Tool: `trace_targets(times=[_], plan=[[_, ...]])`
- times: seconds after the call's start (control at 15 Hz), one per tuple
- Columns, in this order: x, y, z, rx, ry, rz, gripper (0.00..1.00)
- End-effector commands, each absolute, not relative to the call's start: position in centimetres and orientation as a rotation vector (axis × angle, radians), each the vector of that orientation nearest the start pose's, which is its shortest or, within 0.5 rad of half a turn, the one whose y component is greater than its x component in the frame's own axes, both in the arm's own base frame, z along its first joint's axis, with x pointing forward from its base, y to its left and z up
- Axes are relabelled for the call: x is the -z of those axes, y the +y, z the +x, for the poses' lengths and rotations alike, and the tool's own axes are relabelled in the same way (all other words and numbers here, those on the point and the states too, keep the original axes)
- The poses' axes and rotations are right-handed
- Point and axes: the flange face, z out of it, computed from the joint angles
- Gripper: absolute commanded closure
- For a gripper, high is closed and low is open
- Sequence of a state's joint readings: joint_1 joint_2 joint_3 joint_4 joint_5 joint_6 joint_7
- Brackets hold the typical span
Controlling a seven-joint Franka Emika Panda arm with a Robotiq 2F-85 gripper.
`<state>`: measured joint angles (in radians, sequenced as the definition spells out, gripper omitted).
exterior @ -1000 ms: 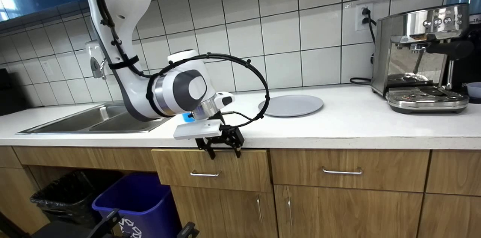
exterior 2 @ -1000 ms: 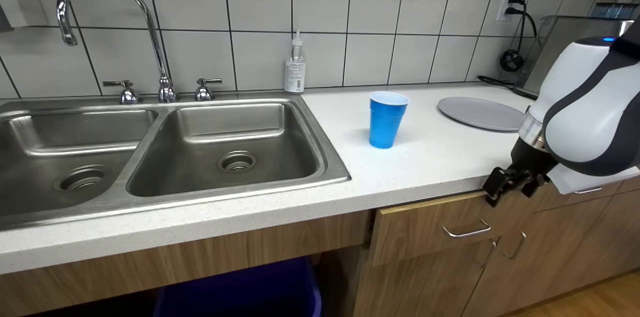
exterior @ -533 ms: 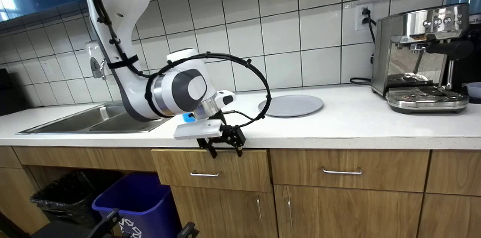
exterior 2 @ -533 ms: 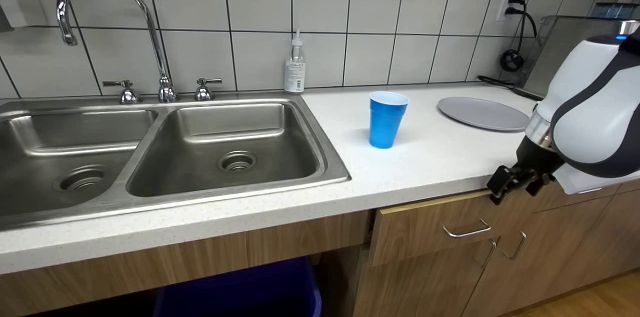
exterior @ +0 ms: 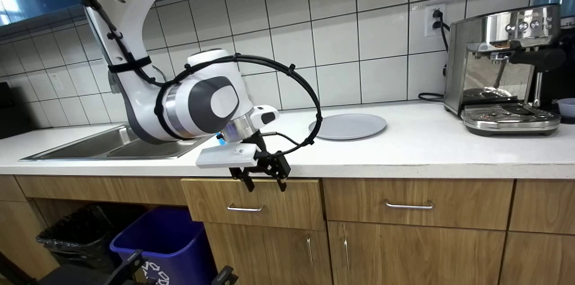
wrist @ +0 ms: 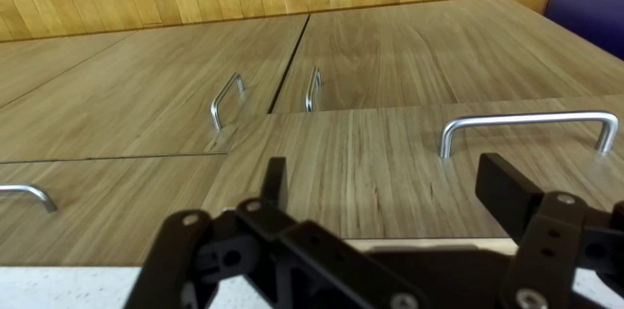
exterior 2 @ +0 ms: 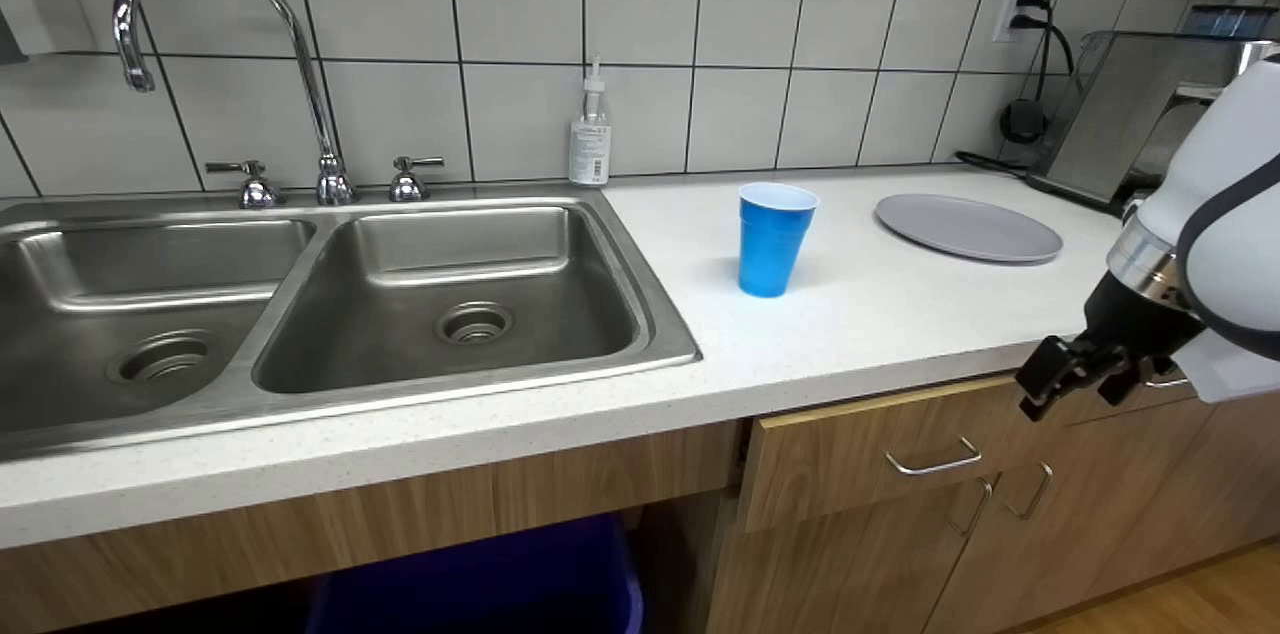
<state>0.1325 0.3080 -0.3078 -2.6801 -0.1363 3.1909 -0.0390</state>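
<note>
Near the pincer (wrist: 387, 182) is the wooden drawer (exterior: 280, 208), standing slightly out, its handle (exterior: 245, 208) lower than the pincer. The pincer is released, fingers (wrist: 504, 189) spread apart. Behind it, on the worktop (exterior: 413, 145), lies a grey plate (exterior: 352, 126).

kitchen, double sink (exterior 2: 283, 300), espresso machine (exterior: 502, 71)

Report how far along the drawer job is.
Looks done: the drawer stands slightly open. In hand: the open gripper hovers near it, apart from its handle, holding nothing. Left, perhaps: shutting it or pulling it wider; it sits neither flush nor fully out.
</note>
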Motion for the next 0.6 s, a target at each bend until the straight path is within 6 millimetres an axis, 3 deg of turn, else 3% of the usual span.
trace_targets(times=[0.0,0.33,0.53], plan=[[-17.8,-7.1,39.5,0.311,-0.051,-3.231,0.0],[-19.6,-7.0,37.8,0.221,-0.091,-3.221,0.0],[-21.3,-6.8,39.1,0.197,-0.129,-3.221,0.0]])
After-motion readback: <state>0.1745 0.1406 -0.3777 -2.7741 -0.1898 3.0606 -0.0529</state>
